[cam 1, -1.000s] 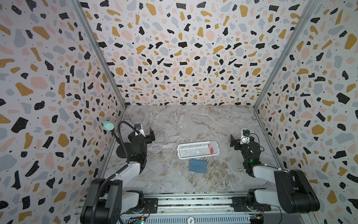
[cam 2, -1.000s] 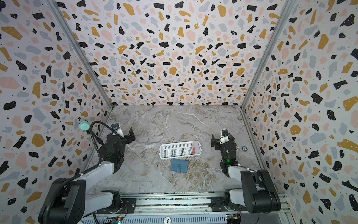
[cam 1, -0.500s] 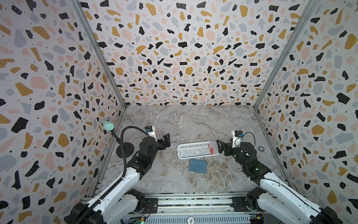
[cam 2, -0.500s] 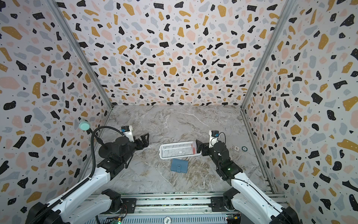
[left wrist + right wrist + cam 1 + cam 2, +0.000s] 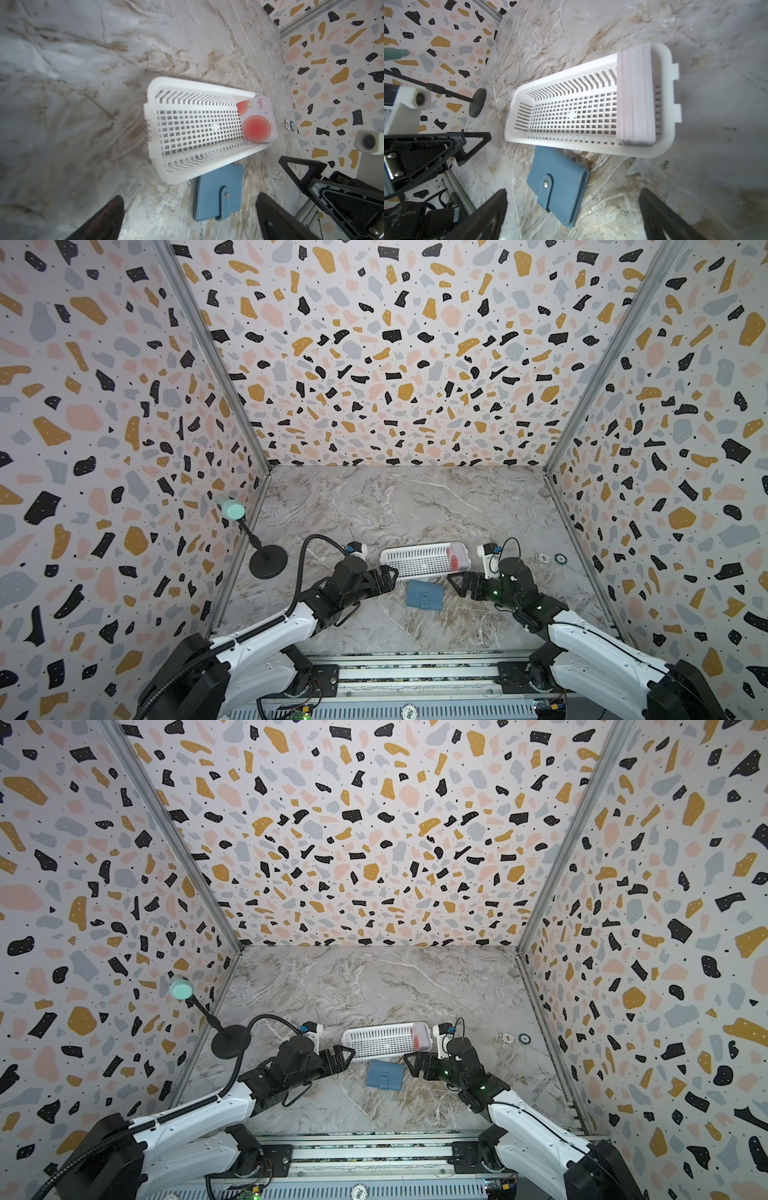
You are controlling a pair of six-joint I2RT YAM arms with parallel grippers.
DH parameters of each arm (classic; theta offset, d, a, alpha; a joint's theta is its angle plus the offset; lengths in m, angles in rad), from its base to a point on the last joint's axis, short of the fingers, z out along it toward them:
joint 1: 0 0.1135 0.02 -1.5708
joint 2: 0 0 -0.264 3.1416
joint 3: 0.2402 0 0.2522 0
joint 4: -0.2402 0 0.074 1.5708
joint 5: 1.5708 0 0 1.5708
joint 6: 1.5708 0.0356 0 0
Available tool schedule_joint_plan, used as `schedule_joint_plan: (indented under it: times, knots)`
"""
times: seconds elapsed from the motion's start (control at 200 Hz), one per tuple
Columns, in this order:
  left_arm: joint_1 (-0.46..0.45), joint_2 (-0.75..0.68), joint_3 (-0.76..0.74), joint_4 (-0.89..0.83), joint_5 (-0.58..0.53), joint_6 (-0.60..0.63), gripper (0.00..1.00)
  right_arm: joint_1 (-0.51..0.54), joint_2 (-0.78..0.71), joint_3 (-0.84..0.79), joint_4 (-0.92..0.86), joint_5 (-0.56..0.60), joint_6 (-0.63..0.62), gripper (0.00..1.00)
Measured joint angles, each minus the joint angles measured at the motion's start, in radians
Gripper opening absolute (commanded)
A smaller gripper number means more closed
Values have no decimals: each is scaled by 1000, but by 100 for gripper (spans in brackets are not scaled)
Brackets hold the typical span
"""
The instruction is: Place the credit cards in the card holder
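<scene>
Marble table: left wrist shows cards face-on, right wrist edge-on; all fingers spread.

Both top views look down from high up front toward the back wall, whole marble table in frame. Wrist cams sit low and close, sharing the white basket and card holder from opposite ends.
</scene>
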Motion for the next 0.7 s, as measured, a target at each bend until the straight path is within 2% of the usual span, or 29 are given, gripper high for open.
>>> schedule_joint_plan:
  times: [0.23, 0.701]
  knots:
    - [-48, 92, 2, 33, 43, -60, 97, 39, 117, -2, 96, -41, 39, 99]
    - [-55, 214, 38, 185, 103, -106, 92, 52, 260, 13, 218, -27, 45, 100]
